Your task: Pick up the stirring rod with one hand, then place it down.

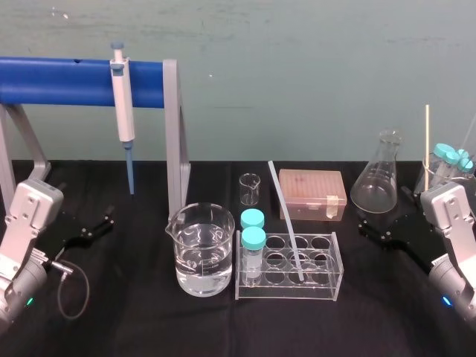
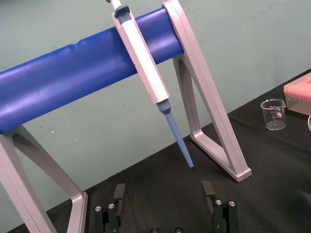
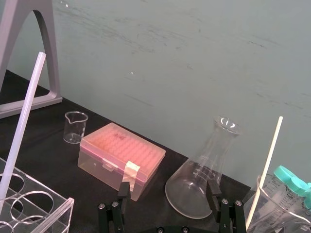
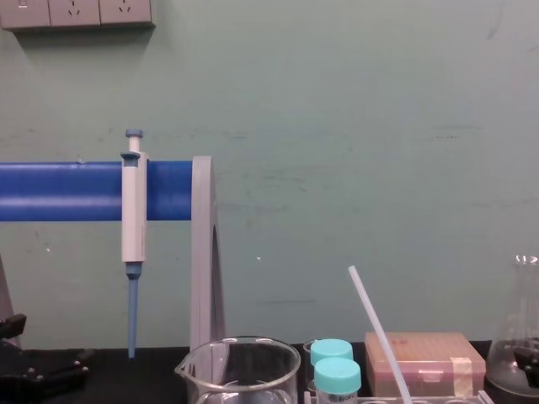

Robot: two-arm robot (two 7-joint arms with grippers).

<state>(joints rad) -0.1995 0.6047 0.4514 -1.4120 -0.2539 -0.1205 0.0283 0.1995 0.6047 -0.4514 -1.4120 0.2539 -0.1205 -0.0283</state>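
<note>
Stirring rod (image 1: 286, 223) leans tilted in clear rack (image 1: 290, 294), lower end in 1 well; not yet grasped. Right gripper (image 1: 377, 236) low over tabletop (image 1: 149, 327), just right of rack, fingers spread, empty; left gripper (image 1: 91, 229) parked far left, likewise spread. We judge right arm better placed; we'd take rod above rack rim, squeeze gently, lift along its tilt, clear of 2 capped tubes (image 1: 253, 245).

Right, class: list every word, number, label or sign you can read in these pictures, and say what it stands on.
No text is legible anywhere.
Small beaker: printed scale marks, too blurred to read.
Conical flask: faint marks on the glass, too blurred to read.
Pink box: a strip of tape, no writing visible.
Pipette: no lettering visible.
</note>
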